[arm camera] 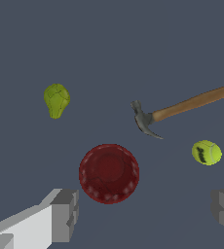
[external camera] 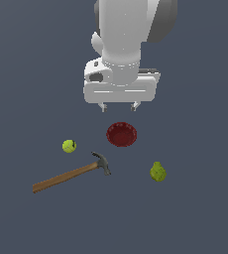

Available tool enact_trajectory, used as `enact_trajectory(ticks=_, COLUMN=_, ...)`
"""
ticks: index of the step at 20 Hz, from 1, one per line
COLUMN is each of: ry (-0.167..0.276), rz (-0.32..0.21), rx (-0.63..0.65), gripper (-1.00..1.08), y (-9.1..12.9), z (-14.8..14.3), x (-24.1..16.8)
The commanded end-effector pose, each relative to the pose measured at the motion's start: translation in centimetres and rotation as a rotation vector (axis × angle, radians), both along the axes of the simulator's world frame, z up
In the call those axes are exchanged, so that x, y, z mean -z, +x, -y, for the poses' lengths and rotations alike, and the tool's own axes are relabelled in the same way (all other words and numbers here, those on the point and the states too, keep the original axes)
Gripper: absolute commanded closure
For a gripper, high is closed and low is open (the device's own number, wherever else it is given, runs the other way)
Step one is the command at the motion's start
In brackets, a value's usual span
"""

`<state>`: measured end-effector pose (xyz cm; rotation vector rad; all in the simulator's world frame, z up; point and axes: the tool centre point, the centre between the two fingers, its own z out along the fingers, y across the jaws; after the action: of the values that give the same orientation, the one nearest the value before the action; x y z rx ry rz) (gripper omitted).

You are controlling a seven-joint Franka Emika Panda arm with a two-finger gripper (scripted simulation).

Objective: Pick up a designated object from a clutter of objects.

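Note:
The designated object, a lumpy yellow-green pear (external camera: 158,171) (arm camera: 56,100), lies on the grey floor toward the exterior view's right, apart from everything else. My gripper (external camera: 119,106) (arm camera: 145,214) hangs open and empty high above the scene, roughly over the dark red bowl (external camera: 121,134) (arm camera: 108,172). The wooden-handled hammer (external camera: 69,175) (arm camera: 182,108) lies to the exterior view's left of the pear, its dark head near the bowl. The smooth tennis ball (external camera: 69,146) (arm camera: 206,152) sits further left.
The grey floor (external camera: 200,213) spreads around all four objects. The objects lie separated, none touching.

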<state>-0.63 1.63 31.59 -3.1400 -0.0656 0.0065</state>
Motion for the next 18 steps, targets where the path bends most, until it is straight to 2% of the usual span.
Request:
enact_trajectory(ticks=1, ry=0.0, rz=0.0, rx=0.0, gripper=-0.92, y=0.0, z=0.0, x=0.0)
enact_trajectory(ticks=10, ry=-0.019, rz=-0.021, rx=-0.033, gripper=-0.92, y=-0.3, z=1.2, x=1.3)
enact_trajectory(ticks=18, ry=-0.019, rz=-0.02, rx=-0.019, gripper=-0.92, y=0.0, z=0.9, x=1.5)
